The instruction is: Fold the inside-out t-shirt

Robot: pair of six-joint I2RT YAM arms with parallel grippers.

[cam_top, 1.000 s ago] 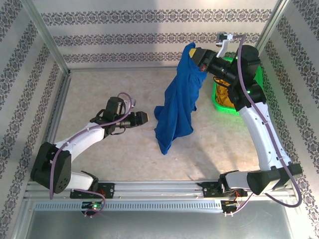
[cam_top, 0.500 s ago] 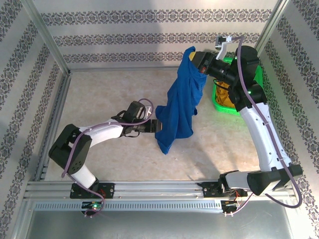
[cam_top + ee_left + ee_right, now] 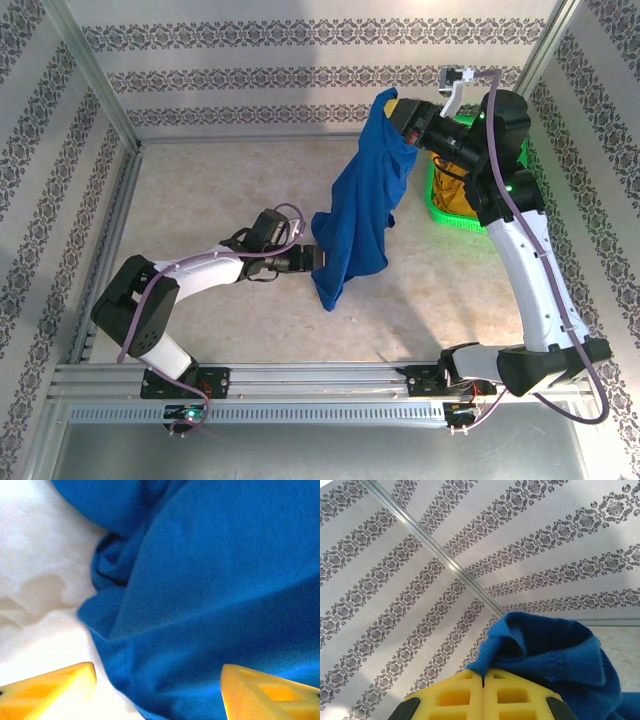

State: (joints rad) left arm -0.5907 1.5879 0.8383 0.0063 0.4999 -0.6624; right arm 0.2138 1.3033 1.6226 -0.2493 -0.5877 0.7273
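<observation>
You will see a plain royal-blue t-shirt (image 3: pixel 355 215), a green basket (image 3: pixel 436 200) and a mottled beige bench (image 3: pixel 200 180). The walls (image 3: pixel 300 75) carry dark floral bands on white. The left claw (image 3: pixel 157 692) and right claw (image 3: pixel 483 677) are yellow.

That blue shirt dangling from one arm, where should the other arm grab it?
Probably the lower left edge of the royal-blue cotton t-shirt, from the left. The right end effector pinches its top, so it hangs as a loose column, and the open left end effector faces that edge.
</observation>
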